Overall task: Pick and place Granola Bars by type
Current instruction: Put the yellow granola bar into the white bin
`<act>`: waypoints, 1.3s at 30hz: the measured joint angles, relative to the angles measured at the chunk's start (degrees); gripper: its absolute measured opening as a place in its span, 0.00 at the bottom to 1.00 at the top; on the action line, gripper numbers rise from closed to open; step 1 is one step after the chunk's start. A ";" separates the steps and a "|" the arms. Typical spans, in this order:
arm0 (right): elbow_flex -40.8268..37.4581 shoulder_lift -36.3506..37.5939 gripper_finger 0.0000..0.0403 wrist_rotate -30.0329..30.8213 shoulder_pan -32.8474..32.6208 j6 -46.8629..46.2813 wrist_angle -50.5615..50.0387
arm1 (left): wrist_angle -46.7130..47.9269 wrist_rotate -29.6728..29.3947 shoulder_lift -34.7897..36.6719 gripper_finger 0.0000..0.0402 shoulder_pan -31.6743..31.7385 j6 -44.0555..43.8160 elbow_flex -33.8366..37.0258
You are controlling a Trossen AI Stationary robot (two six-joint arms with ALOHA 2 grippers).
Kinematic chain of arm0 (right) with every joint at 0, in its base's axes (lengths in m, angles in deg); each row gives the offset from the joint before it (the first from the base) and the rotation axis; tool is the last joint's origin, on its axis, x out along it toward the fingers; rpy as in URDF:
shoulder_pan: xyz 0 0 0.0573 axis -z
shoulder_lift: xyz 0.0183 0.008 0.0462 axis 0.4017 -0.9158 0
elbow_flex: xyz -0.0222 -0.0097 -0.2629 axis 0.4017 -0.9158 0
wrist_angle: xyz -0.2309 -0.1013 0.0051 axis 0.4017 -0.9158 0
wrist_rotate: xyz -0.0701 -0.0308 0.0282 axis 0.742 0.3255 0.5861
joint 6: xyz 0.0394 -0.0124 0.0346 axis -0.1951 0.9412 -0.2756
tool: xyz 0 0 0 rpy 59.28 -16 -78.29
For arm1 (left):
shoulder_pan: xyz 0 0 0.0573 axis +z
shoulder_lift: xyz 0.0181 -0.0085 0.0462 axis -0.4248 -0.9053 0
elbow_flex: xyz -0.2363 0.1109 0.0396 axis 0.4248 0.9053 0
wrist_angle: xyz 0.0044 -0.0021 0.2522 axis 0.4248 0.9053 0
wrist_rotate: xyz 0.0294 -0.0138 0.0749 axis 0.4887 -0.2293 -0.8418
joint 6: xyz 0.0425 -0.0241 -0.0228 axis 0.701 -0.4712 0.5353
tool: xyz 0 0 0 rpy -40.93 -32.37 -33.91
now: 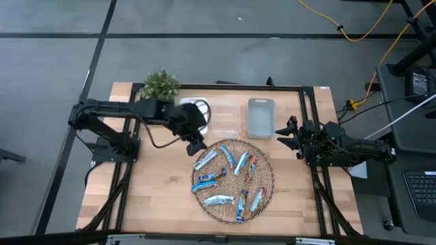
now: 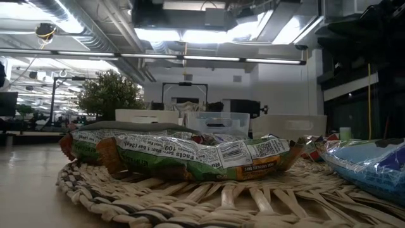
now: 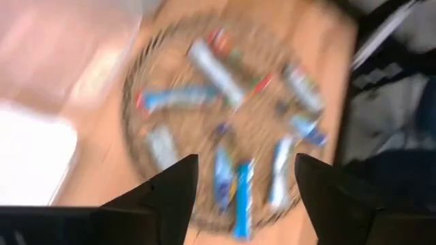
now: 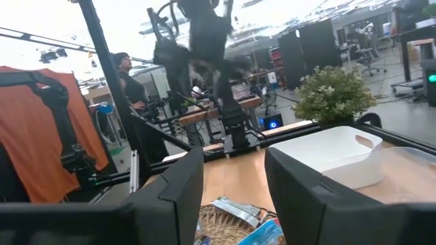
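Several granola bars (image 1: 231, 178) in blue, silver and red wrappers lie in a round wicker basket tray (image 1: 267, 184) at the table's middle; they also show blurred in the left wrist view (image 3: 225, 136). My left gripper (image 1: 196, 145) is open and empty, above the tray's far left rim. My right gripper (image 1: 286, 134) is open and empty, level at the table's right side beside the tray. In the low view a green-wrapped bar (image 2: 202, 155) and a blue one (image 2: 370, 164) lie on the tray.
Three plastic bins stand along the far edge: a white one (image 1: 197, 107), a clear one (image 1: 226, 117) and a grey one (image 1: 261, 117). A small potted plant (image 1: 161, 84) stands at the far left. A person (image 4: 126, 75) shows in the room beyond the table.
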 joint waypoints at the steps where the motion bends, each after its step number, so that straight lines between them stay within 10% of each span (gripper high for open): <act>1: 0.00 0.00 0.40 -0.07 0.00 -0.08 -0.19 | 1.06 0.00 -1.09 0.61 -0.35 -0.40 0.00; 15: 0.00 0.00 0.40 -4.44 0.00 1.32 -0.97 | 3.90 -7.56 -18.81 0.77 -5.87 -3.98 0.00; 39: 0.00 0.00 0.40 -5.01 0.00 1.25 -1.03 | 0.95 -12.72 -33.28 0.72 -6.66 -6.90 0.04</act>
